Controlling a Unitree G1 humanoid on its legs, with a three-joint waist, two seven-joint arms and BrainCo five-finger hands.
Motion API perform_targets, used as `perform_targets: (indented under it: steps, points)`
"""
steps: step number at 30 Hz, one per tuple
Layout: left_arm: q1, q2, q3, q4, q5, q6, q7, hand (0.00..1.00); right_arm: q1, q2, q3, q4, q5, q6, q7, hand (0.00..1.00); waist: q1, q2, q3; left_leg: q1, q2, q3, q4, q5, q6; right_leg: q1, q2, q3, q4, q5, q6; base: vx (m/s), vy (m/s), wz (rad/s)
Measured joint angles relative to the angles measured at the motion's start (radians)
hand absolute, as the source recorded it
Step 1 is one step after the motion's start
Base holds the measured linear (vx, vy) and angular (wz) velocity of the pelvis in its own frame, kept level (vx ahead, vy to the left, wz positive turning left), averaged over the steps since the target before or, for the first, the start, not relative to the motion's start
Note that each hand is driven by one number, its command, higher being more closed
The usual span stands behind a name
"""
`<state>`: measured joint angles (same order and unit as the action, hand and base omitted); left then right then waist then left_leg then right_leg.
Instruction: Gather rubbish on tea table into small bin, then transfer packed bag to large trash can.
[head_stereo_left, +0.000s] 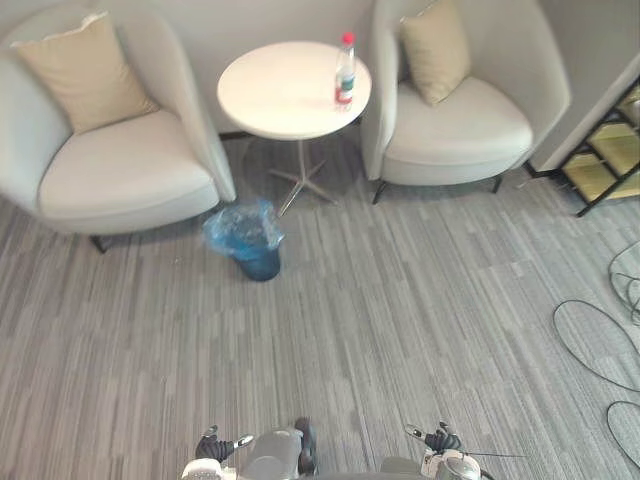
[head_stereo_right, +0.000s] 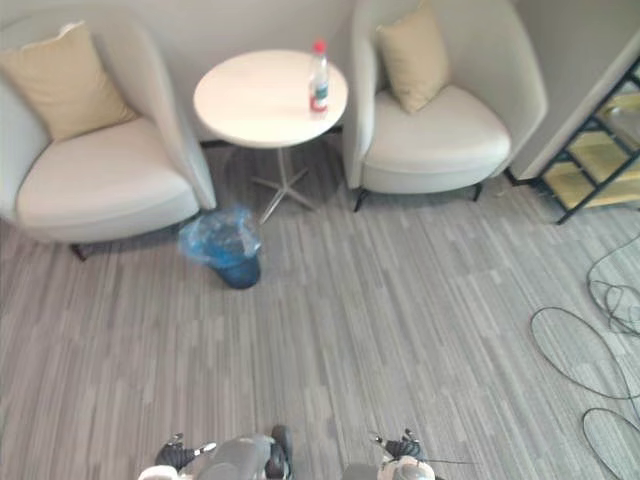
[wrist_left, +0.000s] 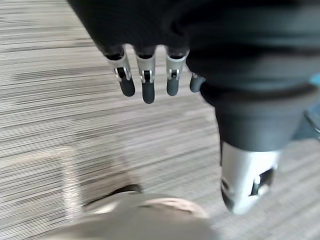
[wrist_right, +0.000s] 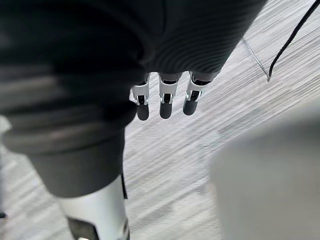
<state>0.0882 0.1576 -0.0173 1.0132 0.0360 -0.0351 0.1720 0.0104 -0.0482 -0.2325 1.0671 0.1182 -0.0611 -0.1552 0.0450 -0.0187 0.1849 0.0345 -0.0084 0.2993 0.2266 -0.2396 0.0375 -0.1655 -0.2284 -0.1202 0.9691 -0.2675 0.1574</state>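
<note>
Room: grey striped carpet (head_stereo_left: 400, 330) lay under pale armchairs (head_stereo_left: 120, 170) and a round white table (head_stereo_left: 275, 95).
Bottle: the clear plastic bottle (head_stereo_left: 345, 70) stood upright near the table's right edge; probably light, smooth and easily tipped, best gripped round its middle.
Bin: the small blue-bagged bin (head_stereo_left: 247, 240) sat on the carpet beside the left armchair.
Hands: left hand (wrist_left: 145, 75) and right hand (wrist_right: 165, 97) hung over the carpet, fingers straight, empty, well apart from the table.

The left hand (head_stereo_left: 211, 447) hangs low beside the body, fingers (wrist_left: 148, 85) loosely straight. The right hand (head_stereo_left: 443, 440) hangs likewise, fingers (wrist_right: 166, 102) straight
</note>
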Motion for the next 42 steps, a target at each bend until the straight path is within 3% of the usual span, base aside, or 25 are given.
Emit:
perform_targets:
  steps: [1,3,5,6,7,8,9,11,13,14,16,17,19,22,23,25,27,28,31,33,34,36,38,40,42]
  points:
    - [-0.010,-0.005,-0.021,0.000,0.001,0.000,-0.001,0.00,0.001,-0.005,0.001,-0.022,-0.002,0.000,0.000,0.00,-0.007,0.025,0.014,0.076,0.023,-0.010,-0.040,0.000,-0.001,-0.029,-0.002,-0.085,-0.005,-0.038,-0.069,0.29,-0.064,0.00]
    - [-0.023,-0.005,-0.042,-0.001,0.002,-0.001,-0.001,0.00,-0.001,-0.010,0.007,-0.037,-0.002,0.000,0.001,0.00,-0.015,0.037,0.011,0.116,0.054,-0.028,-0.043,0.001,-0.001,-0.080,0.013,-0.138,-0.099,-0.060,-0.106,0.37,-0.188,0.19]
    - [-0.037,-0.009,-0.042,0.000,0.002,-0.002,-0.001,0.00,-0.004,-0.009,0.012,-0.054,-0.001,-0.001,0.001,0.00,-0.033,0.034,0.011,0.140,0.075,-0.065,-0.042,0.000,-0.001,-0.132,0.039,-0.130,-0.267,-0.035,-0.109,0.37,-0.284,0.50]
    - [-0.040,-0.016,-0.042,-0.003,0.002,-0.005,-0.001,0.00,-0.001,-0.009,0.025,-0.058,-0.002,0.000,0.000,0.00,-0.051,0.008,0.004,0.160,0.066,-0.103,-0.041,-0.015,-0.038,-0.141,0.057,-0.074,-0.514,0.127,-0.112,0.30,-0.260,0.59]
    - [-0.041,-0.012,-0.043,-0.003,0.003,-0.006,-0.001,0.00,0.006,-0.008,0.033,-0.057,-0.002,0.000,0.000,0.00,-0.055,-0.019,-0.004,0.165,0.053,-0.121,-0.040,-0.028,-0.061,-0.134,0.051,-0.051,-0.592,0.224,-0.122,0.45,-0.393,0.52]
    - [-0.065,-0.050,-0.041,0.021,0.002,-0.005,0.000,0.00,-0.009,-0.033,0.032,-0.054,-0.001,-0.003,0.003,0.00,-0.049,0.034,0.010,0.185,0.097,-0.169,-0.039,-0.057,-0.103,-0.142,0.081,-0.056,-0.529,0.219,-0.147,0.34,-0.299,0.22]
    - [-0.067,-0.078,-0.046,0.021,0.003,-0.007,-0.004,0.00,-0.012,-0.048,0.030,-0.046,-0.001,-0.004,0.003,0.00,-0.047,0.048,0.003,0.180,0.117,-0.212,-0.033,-0.058,-0.106,-0.146,0.105,-0.055,-0.511,0.153,-0.151,0.38,-0.345,0.18]
    - [-0.067,-0.102,-0.043,0.026,0.005,-0.009,-0.003,0.00,-0.013,-0.048,0.010,-0.033,0.006,-0.007,0.005,0.00,-0.049,0.074,-0.004,0.179,0.140,-0.232,-0.016,-0.058,-0.109,-0.138,0.111,-0.088,-0.491,0.113,-0.162,0.23,-0.211,0.30]
    - [-0.075,-0.114,-0.006,0.038,0.012,-0.008,-0.004,0.00,-0.005,-0.041,-0.015,-0.026,0.007,-0.008,0.004,0.00,-0.055,0.079,0.001,0.122,0.196,-0.276,0.168,-0.054,-0.118,-0.054,0.139,-0.143,-0.513,0.063,-0.167,0.27,-0.290,0.70]
    - [-0.074,-0.115,0.028,0.026,0.012,-0.008,-0.005,0.00,0.007,-0.035,-0.020,-0.028,0.008,-0.009,0.003,0.00,-0.054,0.077,0.006,0.028,0.232,-0.298,0.374,-0.012,-0.161,0.006,0.155,-0.182,-0.549,0.051,-0.171,0.22,-0.255,0.70]
    - [-0.062,-0.116,0.072,-0.009,0.012,-0.011,-0.010,0.00,0.015,-0.030,-0.018,-0.032,0.008,-0.010,0.004,0.00,-0.041,0.073,0.024,-0.095,0.285,-0.297,0.637,0.040,-0.161,0.085,0.185,-0.208,-0.601,0.034,-0.192,0.21,-0.150,0.50]
    - [-0.056,-0.122,0.092,-0.033,0.004,-0.019,-0.018,0.00,0.017,-0.026,-0.017,-0.031,0.012,-0.009,0.003,0.00,-0.034,0.078,0.030,-0.176,0.306,-0.263,0.742,0.018,-0.159,0.146,0.201,-0.226,-0.653,0.033,-0.195,0.31,-0.129,0.51]
    - [-0.058,-0.123,0.089,-0.044,0.003,-0.025,-0.020,0.00,0.011,-0.017,-0.020,-0.026,0.020,-0.009,0.000,0.00,-0.034,0.073,0.041,-0.245,0.284,-0.184,0.697,-0.017,-0.147,0.215,0.203,-0.236,-0.723,0.035,-0.194,0.26,-0.053,0.35]
    - [-0.060,-0.120,0.058,-0.052,0.001,-0.029,-0.019,0.00,0.009,-0.015,-0.013,-0.010,0.021,-0.008,-0.001,0.00,-0.020,0.074,0.045,-0.256,0.181,-0.096,0.309,0.011,-0.124,0.272,0.186,-0.236,-0.775,0.037,-0.168,0.24,0.057,-0.11]
    - [-0.071,-0.115,0.058,-0.053,0.000,-0.034,-0.019,0.00,0.008,-0.018,0.001,0.007,0.019,-0.008,-0.004,0.00,0.012,0.055,0.047,-0.234,0.133,-0.084,0.159,0.125,-0.080,0.289,0.177,-0.194,-0.790,0.032,-0.154,0.29,0.097,-0.45]
    - [-0.077,-0.094,0.036,-0.039,0.003,-0.038,-0.019,0.00,0.007,-0.003,0.005,0.014,0.019,-0.006,-0.004,0.00,0.016,0.027,0.030,-0.207,0.109,-0.054,0.117,0.141,-0.070,0.307,0.171,-0.147,-0.837,0.064,-0.141,0.45,0.074,-0.26]
    - [-0.091,-0.087,0.072,-0.039,0.000,-0.042,-0.022,0.00,0.001,0.008,0.006,0.019,0.013,-0.001,-0.003,0.00,0.020,0.013,0.040,-0.271,0.123,-0.023,0.266,0.097,-0.025,0.355,0.169,-0.082,-0.923,0.135,-0.135,0.46,0.177,-0.18]
    - [-0.091,-0.090,0.081,-0.034,0.001,-0.041,-0.021,0.00,0.001,0.008,0.008,0.019,0.008,0.001,-0.002,0.00,0.023,0.011,0.034,-0.267,0.111,-0.030,0.264,0.079,-0.024,0.363,0.162,-0.059,-0.917,0.129,-0.127,0.33,0.190,-0.32]
    - [-0.081,-0.094,0.075,-0.008,0.001,-0.037,-0.021,0.00,0.001,-0.006,0.041,0.017,-0.002,-0.001,0.005,0.00,0.019,0.016,0.010,-0.166,0.080,-0.017,0.133,0.019,-0.041,0.277,0.126,-0.022,-0.708,0.051,-0.067,0.29,0.117,-0.45]
    - [-0.078,-0.087,0.055,0.004,0.001,-0.028,-0.022,0.00,0.002,-0.008,0.045,0.008,-0.014,-0.001,0.025,0.00,0.007,0.005,0.012,-0.046,0.030,0.008,0.049,0.012,-0.029,0.102,0.042,0.005,-0.253,0.051,0.016,0.30,0.133,-0.17]
    - [-0.078,-0.083,0.048,0.006,0.002,-0.024,-0.022,0.00,0.003,-0.007,0.041,0.007,-0.016,-0.004,0.025,0.00,0.005,0.001,0.013,-0.024,0.021,0.006,0.037,0.009,-0.025,0.084,0.028,0.004,-0.186,0.047,0.016,0.32,0.088,0.28]
    - [-0.076,-0.068,0.016,0.022,0.003,-0.019,-0.022,0.00,0.001,-0.009,0.041,0.004,-0.023,-0.008,0.029,0.00,-0.007,0.000,0.011,0.063,-0.001,-0.022,-0.007,0.006,-0.020,0.042,-0.017,-0.057,-0.046,-0.001,-0.034,0.35,0.032,0.44]
    - [-0.074,-0.064,0.000,0.023,0.001,-0.016,-0.021,0.00,-0.003,-0.009,0.044,-0.003,-0.033,-0.008,0.029,0.00,-0.010,0.008,0.011,0.123,0.024,-0.063,-0.039,0.007,-0.021,-0.004,-0.020,-0.157,-0.120,-0.051,-0.089,0.42,-0.072,0.71]
    - [-0.073,-0.065,0.000,0.022,0.001,-0.016,-0.021,0.00,-0.005,-0.012,0.043,-0.019,-0.033,-0.009,0.029,0.00,-0.012,0.017,0.015,0.141,0.051,-0.080,-0.041,0.007,-0.021,-0.043,-0.010,-0.172,-0.223,-0.051,-0.096,0.29,-0.159,0.54]
    - [-0.068,-0.065,-0.001,0.022,0.002,-0.017,-0.021,0.00,-0.011,-0.013,0.045,-0.027,-0.033,-0.009,0.029,0.00,-0.021,0.022,0.019,0.166,0.078,-0.101,-0.046,0.007,-0.034,-0.064,0.012,-0.155,-0.388,0.002,-0.098,0.27,-0.209,0.39]
